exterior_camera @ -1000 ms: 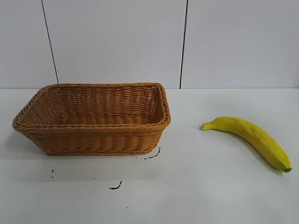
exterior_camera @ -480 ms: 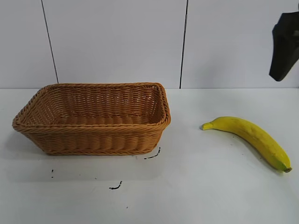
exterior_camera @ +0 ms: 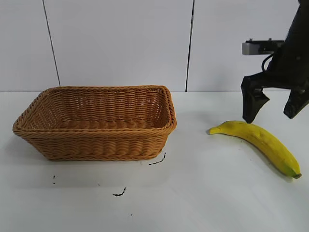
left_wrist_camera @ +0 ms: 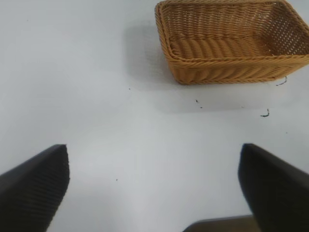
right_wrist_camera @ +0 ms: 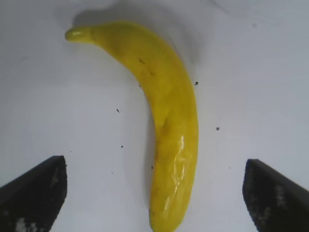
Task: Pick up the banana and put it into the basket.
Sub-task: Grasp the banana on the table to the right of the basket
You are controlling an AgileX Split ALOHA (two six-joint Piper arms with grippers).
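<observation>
Right pincer [exterior_camera: 274,110] hangs wide open above the banana [exterior_camera: 260,141]; left pincer [left_wrist_camera: 154,186] wide too, near the basket [exterior_camera: 96,140]

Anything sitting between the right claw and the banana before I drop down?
Nothing: in the right wrist view the banana lies on bare table between the open right claw's fingers; the exterior view shows only air below it.

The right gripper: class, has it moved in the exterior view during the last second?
Yes. The right gripper, out of view a second ago, has come down from the upper right, leftward, and now hangs open just above the banana, which has stayed put.
</observation>
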